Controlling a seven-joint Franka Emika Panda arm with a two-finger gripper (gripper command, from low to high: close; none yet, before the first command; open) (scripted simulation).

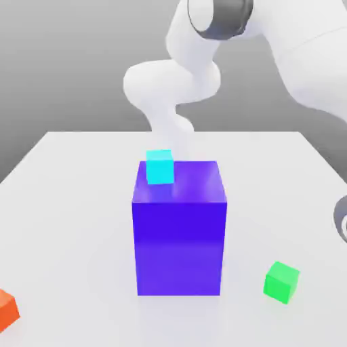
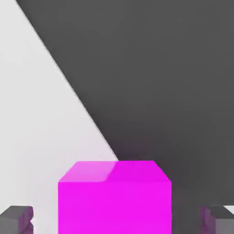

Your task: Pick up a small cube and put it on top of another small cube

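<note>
Four cubes show across the two views. In the hand view the pink cube point(image 2: 114, 199) sits between the two dark fingertips point(image 2: 17, 218) of the end effector point(image 2: 116, 221), one tip on each side; the tips stand apart with a gap to each side of the cube, so they are not clamped on it. Behind the cube in that view a pale worktop point(image 2: 41, 114) edge runs diagonally against a dark background. In the exterior view the green cube point(image 1: 281, 282) rests on the white worktop near the front, toward the exterior view's right, well apart from the big blue block point(image 1: 179, 230) standing upright at the middle. A cyan cube point(image 1: 160, 167) sits on the block's top, at its back corner toward the exterior view's left. An orange cube point(image 1: 7, 308) lies at the front edge on the exterior view's left, partly cut off. The white arm point(image 1: 176, 81) curves down behind the block.
</note>
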